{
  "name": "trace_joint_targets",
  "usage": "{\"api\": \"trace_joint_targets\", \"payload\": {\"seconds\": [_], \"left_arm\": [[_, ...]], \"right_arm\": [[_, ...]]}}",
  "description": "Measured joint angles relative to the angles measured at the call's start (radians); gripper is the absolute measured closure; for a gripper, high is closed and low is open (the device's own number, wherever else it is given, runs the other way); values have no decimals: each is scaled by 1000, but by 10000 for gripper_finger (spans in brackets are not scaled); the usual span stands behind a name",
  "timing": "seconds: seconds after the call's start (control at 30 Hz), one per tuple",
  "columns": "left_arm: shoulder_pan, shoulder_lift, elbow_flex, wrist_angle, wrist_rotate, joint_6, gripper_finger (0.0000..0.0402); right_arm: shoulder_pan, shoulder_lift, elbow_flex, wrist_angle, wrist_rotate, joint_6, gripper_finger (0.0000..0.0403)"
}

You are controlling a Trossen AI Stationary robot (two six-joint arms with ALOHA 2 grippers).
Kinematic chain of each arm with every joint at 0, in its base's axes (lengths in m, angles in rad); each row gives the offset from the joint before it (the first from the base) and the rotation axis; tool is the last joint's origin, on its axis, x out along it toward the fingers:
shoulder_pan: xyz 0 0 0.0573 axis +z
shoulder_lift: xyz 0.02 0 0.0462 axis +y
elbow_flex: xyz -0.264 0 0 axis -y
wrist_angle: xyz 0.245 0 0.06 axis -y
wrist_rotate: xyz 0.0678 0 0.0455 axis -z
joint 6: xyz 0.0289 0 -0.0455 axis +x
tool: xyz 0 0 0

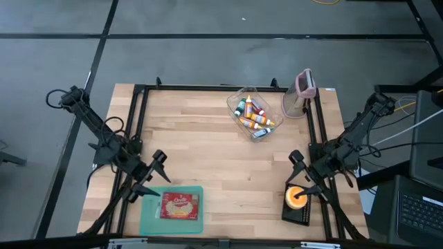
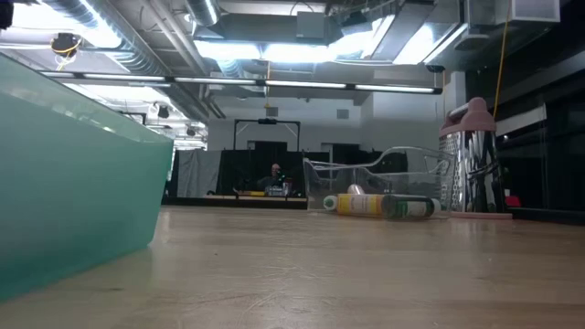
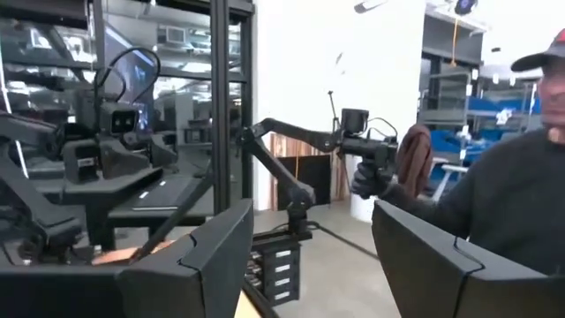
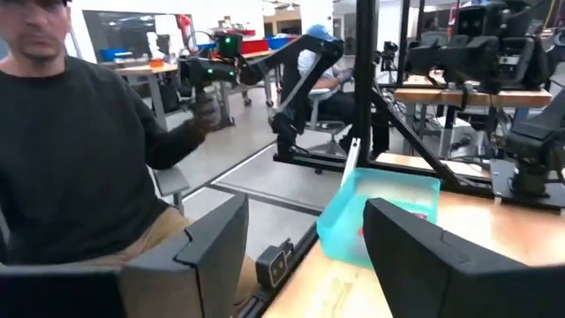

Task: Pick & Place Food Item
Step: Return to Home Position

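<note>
A red and yellow food packet (image 1: 179, 205) lies flat in a teal tray (image 1: 149, 220) near the table's near left corner; the tray's wall fills the left of the low view (image 2: 73, 183) and shows in the right wrist view (image 4: 353, 225). My left gripper (image 1: 154, 178) is open and empty just left of and above the tray. My right gripper (image 1: 299, 173) is open and empty at the table's right side, above a black scale (image 1: 297, 211) that carries an orange item (image 1: 297, 197).
A clear bin of bottles (image 1: 252, 114) stands at the table's far middle, with a metal grater with a pink handle (image 1: 302, 93) to its right. A person sits beyond the near edge (image 4: 79, 150). Bare wood lies in the middle (image 1: 228, 173).
</note>
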Motion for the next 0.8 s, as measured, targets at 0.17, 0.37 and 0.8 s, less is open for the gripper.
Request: {"api": "trace_joint_targets", "payload": {"seconds": [0.17, 0.37, 0.8], "left_arm": [[5, 3, 0, 19, -35, 84, 176], [33, -47, 0, -105, -58, 133, 176], [107, -354, -90, -412, -49, 233, 175]], "right_arm": [[-1, 5, 0, 0, 2, 62, 181], [-4, -64, 0, -113, 0, -75, 181], [-8, -550, -267, -224, -248, -152, 181]]}}
